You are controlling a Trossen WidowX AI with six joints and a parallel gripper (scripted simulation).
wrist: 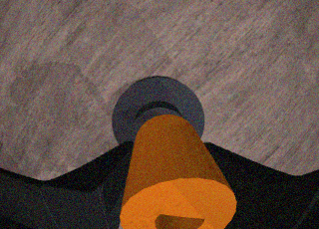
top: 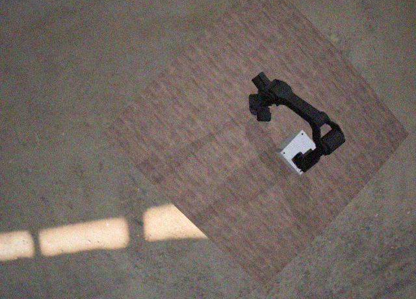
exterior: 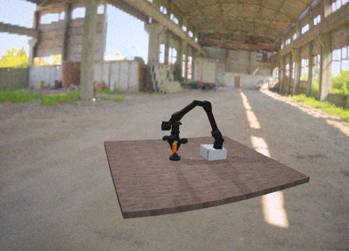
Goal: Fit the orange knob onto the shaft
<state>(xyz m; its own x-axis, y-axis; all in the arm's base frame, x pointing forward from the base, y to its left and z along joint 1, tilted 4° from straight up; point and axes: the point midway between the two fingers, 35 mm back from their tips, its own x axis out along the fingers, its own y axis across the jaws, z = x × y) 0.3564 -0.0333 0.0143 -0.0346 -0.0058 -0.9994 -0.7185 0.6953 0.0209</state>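
The orange knob stands about upright between the fingers. My gripper is shut on it, one dark finger on each side. The dark round pedestal is on the table right under the knob. In the wrist view the knob's lower end overlaps the pedestal's raised centre. The shaft is hidden, so I cannot tell how far the knob is on it. A slot-like opening shows in the knob's top. In the top view the arm's dark parts hide the knob and pedestal.
The white box stands beside the pedestal, at the arm's base. The arm arches over from it to the knob. The wooden table has open edges all round.
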